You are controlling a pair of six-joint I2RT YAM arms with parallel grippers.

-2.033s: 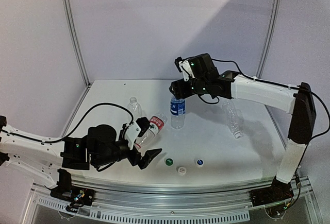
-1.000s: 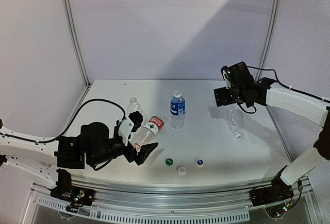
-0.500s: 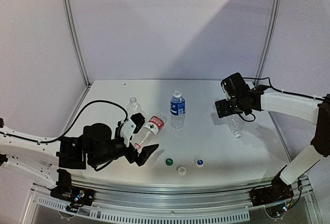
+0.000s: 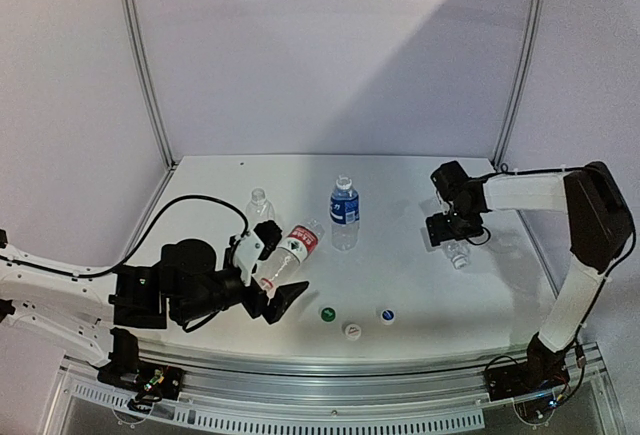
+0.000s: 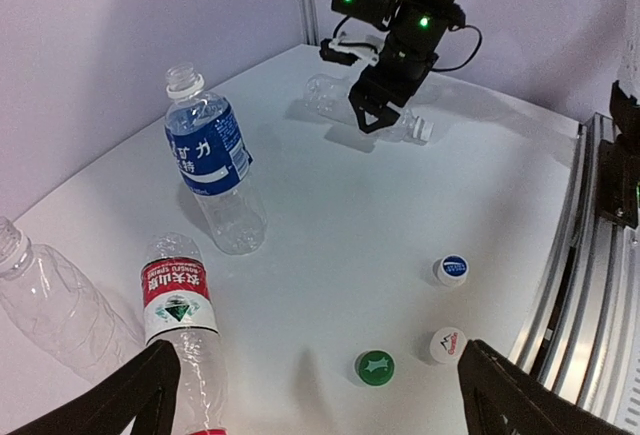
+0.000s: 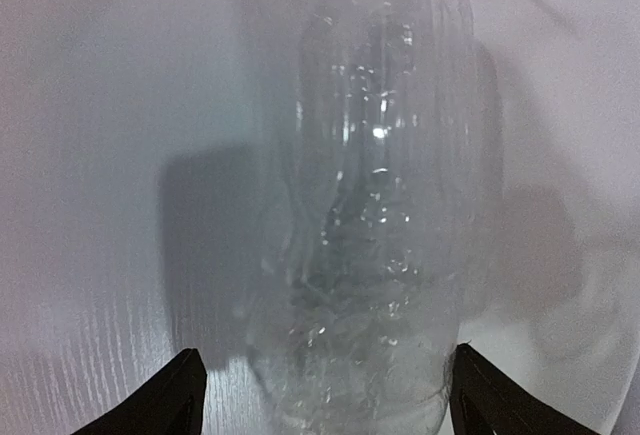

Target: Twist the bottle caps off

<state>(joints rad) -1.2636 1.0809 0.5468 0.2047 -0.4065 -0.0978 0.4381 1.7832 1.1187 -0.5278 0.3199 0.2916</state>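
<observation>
The table (image 4: 400,285) is being shared by four bottles and both arms.

The lying unlabelled bottle (image 4: 456,252), at the right side of the table, is being straddled by the right gripper (image 4: 445,229). Its jaws are being held apart, one finger on each side of the clear body, and no contact is being shown in the right wrist view. The bottle's long axis is lying flat, running from beneath the gripper toward the near edge, with the neck pointing near and slightly right. The fingers are being presented across that axis.

This bottle is being judged light, thin-walled and apparently empty. It is likely to dent under a hard squeeze, slip on its smooth skin and roll if nudged. A hold on the body close to the shoulder, where the wall is stiffer, is being advised, leaving the neck free.

The red-label bottle (image 4: 292,248) is lying on the table beyond the wide-spread fingers of the left gripper (image 5: 320,355), at the near left; nothing is being clamped. The blue-label bottle (image 4: 344,211) is standing upright mid-table, neck open. The second unlabelled bottle (image 4: 260,204) is standing just behind the left gripper.

A pale cap (image 5: 424,131) appears to be on the lying bottle. The green cap (image 4: 327,313), white cap (image 4: 352,330) and blue cap (image 4: 386,314) are lying loose near the front edge.
</observation>
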